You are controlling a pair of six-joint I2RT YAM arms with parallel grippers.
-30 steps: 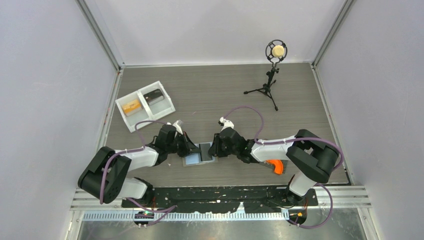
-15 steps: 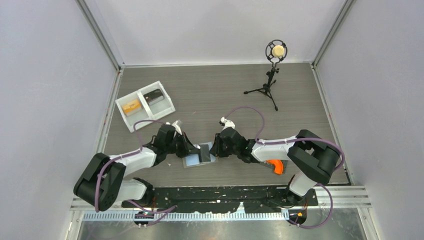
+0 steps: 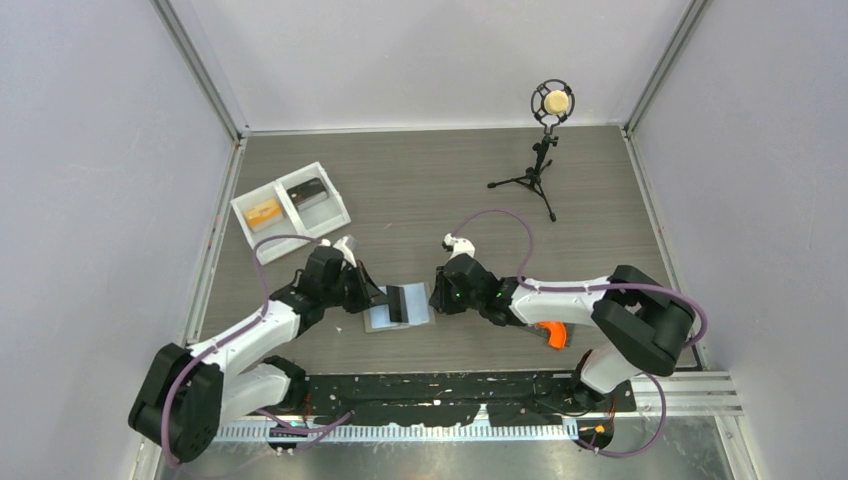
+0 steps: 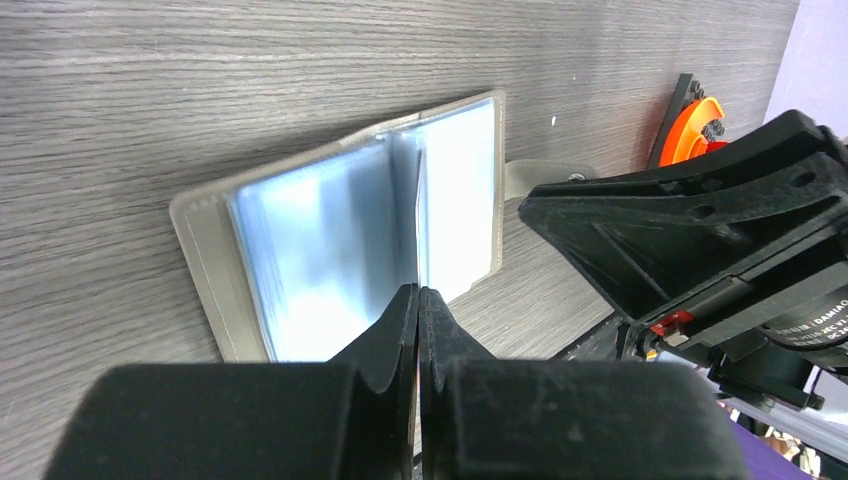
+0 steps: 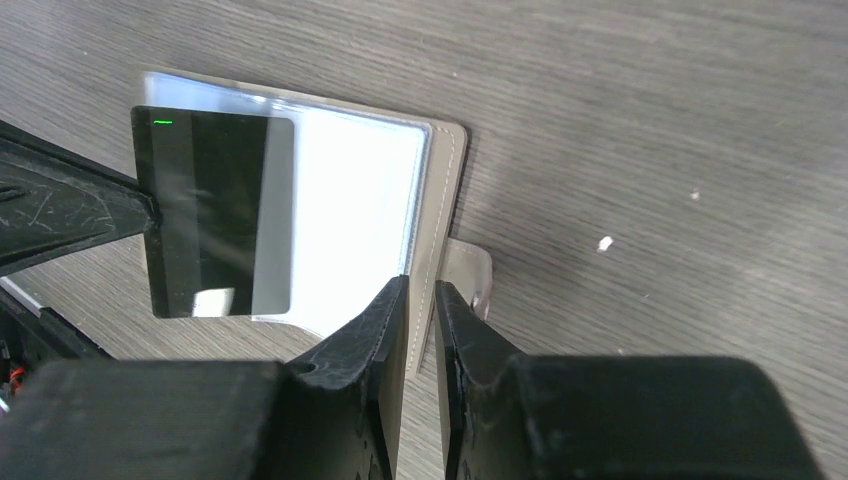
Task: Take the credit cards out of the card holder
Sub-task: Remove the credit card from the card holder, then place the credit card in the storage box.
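The card holder (image 3: 416, 308) lies open on the table, its light blue panels (image 4: 320, 250) facing up. My left gripper (image 3: 382, 298) is shut on a dark grey credit card (image 5: 210, 210), which stands on edge over the holder's left half, clear of the pockets. In the left wrist view that card (image 4: 419, 200) shows only as a thin line ahead of my left gripper (image 4: 419, 290). My right gripper (image 5: 420, 287) is empty, just off the holder's grey right edge (image 5: 440, 200), beside its clasp tab. An orange flat thing (image 3: 265, 212), perhaps the other card, lies in the white tray.
A white two-compartment tray (image 3: 336, 203) sits at the back left, with a dark thing (image 3: 306, 192) in its right half. A microphone on a small tripod (image 3: 545, 150) stands at the back right. An orange part (image 3: 550, 333) lies by the right arm.
My left gripper has drawn back to the left with the dark card, pulling it out of the holder. The right gripper has drawn back from the holder's right edge.
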